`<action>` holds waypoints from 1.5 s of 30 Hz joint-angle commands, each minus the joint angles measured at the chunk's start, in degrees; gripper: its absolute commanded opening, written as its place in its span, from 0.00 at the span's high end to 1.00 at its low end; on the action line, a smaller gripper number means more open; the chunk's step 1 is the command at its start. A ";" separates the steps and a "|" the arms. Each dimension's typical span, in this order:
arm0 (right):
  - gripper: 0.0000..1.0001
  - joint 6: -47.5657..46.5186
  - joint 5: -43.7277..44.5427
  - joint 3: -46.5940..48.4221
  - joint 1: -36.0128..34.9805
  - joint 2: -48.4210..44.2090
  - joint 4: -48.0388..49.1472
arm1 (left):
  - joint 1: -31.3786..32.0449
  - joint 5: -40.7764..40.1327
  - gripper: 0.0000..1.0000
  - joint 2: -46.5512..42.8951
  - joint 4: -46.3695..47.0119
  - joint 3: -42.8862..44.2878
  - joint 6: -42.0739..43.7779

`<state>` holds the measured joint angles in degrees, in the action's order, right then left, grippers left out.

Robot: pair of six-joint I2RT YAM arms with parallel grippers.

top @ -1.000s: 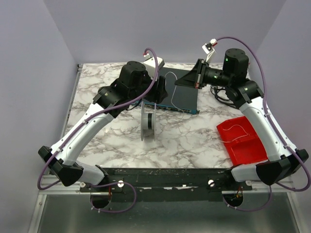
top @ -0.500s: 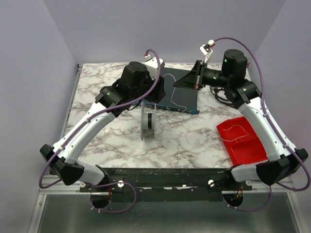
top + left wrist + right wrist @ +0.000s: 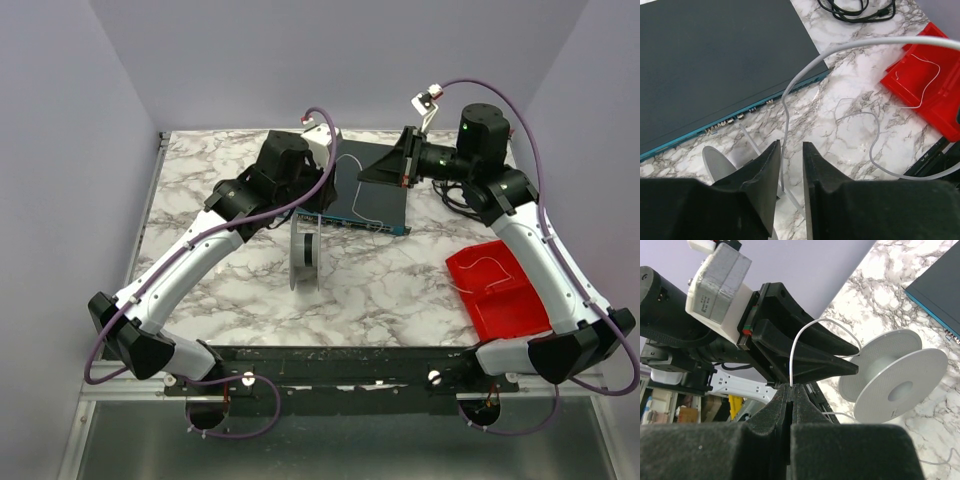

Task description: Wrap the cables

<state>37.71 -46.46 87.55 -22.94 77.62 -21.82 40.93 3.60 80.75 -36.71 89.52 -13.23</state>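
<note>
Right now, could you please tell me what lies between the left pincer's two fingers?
The thin white wire runs down through the left pincer's gap, as the left wrist view shows.

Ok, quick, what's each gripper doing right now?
Left gripper: narrowly open, thin white wire running between the jaws, not pinched.
Right gripper: closed, pinching the thin white wire.

Two grippers are showing: left gripper [image 3: 791, 146] and right gripper [image 3: 791, 386]. One thin white wire [image 3: 784, 125] is passing between the left fingers. One white strand [image 3: 930, 85] is lying in one red tray [image 3: 940, 117], off to their right. One grey spool [image 3: 870, 395] is standing just below them. One dark flat box [image 3: 715, 65] and one black cord bundle [image 3: 855, 9] are lying ahead.
</note>
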 commanded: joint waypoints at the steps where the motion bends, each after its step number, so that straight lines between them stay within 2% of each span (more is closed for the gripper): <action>1: 0.99 0.15 -1.80 -1.45 -0.48 -0.99 1.63 | -0.32 -0.96 0.77 -0.02 1.44 -0.39 -0.47; 3: 0.99 -0.18 -1.55 -1.76 -0.45 -0.92 1.31 | -0.27 -1.04 0.80 -0.29 1.07 -0.39 -0.43; 6: 0.99 -0.60 -0.82 -2.11 -0.50 -0.73 1.00 | -0.32 -1.58 0.90 -0.71 0.52 -0.50 -0.22; 9: 0.99 -0.95 0.40 -2.23 -0.50 -0.56 0.60 | -0.26 -1.83 0.94 -1.27 -0.18 -1.06 0.05; 11: 0.99 -0.94 0.33 -2.07 -0.50 -0.21 0.63 | -0.32 -1.94 0.93 -1.97 -0.33 -1.94 0.01; 14: 0.99 -0.32 -0.68 -1.89 -0.48 -0.02 1.53 | -0.29 -1.97 0.74 -3.27 0.97 -4.53 -0.04; 17: 0.99 0.01 -1.08 -1.45 -0.53 -0.08 1.72 | -0.30 -3.10 0.68 -3.26 1.74 -5.20 -0.12; 33: 0.99 -1.07 -0.61 -1.66 -0.47 -0.24 0.03 | -0.58 -3.61 0.74 -0.14 0.43 0.28 0.93; 45: 0.99 -1.27 -0.39 -1.35 -0.45 0.33 -0.15 | -0.58 -2.24 0.76 -0.06 -0.16 -0.66 0.93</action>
<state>37.41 -46.39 85.69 -22.94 77.62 -21.52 40.56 0.60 80.73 -36.21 88.66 -13.02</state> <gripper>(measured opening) 0.027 0.245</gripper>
